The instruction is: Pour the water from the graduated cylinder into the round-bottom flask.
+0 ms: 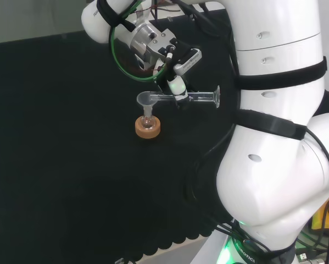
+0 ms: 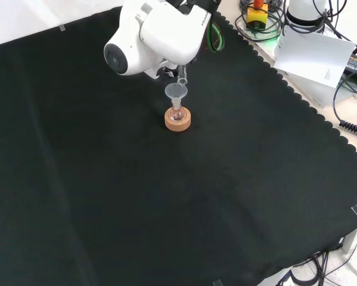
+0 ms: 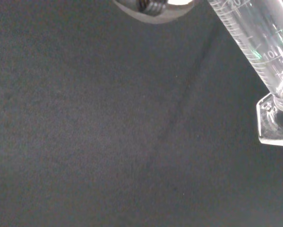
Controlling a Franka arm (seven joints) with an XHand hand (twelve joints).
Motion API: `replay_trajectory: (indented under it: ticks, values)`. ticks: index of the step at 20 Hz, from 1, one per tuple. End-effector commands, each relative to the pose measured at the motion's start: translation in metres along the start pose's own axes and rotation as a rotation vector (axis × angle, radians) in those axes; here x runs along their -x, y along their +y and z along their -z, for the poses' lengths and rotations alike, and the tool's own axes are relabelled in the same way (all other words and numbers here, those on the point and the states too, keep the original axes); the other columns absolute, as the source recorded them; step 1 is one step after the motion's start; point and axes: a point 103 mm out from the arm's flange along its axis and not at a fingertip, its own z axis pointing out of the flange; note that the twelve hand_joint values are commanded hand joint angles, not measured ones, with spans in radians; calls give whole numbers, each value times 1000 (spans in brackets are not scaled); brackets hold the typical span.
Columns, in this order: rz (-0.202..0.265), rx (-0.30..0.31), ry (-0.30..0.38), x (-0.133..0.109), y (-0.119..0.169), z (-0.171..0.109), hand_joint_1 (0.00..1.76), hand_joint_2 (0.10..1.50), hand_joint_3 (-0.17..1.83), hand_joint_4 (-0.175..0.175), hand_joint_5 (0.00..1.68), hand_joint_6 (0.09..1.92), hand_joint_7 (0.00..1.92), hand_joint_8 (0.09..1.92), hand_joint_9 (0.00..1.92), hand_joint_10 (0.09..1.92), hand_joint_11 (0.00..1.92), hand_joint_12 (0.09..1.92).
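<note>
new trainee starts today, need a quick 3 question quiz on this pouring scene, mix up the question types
1. True or false: the graduated cylinder stands upright on the cloth.
2. What does the round-bottom flask sit on? A) a red ribbed ring B) a cork ring C) bare cloth
3. Fill in: a clear ______ sits in the flask's neck.

Key
1. False. The hand holds it tipped about level, its mouth over the funnel and its base away from the flask.
2. B, the cork ring.
3. Funnel.
</note>
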Motion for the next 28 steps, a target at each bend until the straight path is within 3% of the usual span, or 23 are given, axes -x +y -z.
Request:
replay_trajectory:
  ticks: [1,28]
  values:
    - [3,-1,4,3,-2,0,1362,1141,-6,-156,995,708,926,1138,1471,87,1243,683]
    - [-17,-31,-4,8,-4,3,1362,1141,-5,-160,986,710,927,1138,1474,87,1253,674]
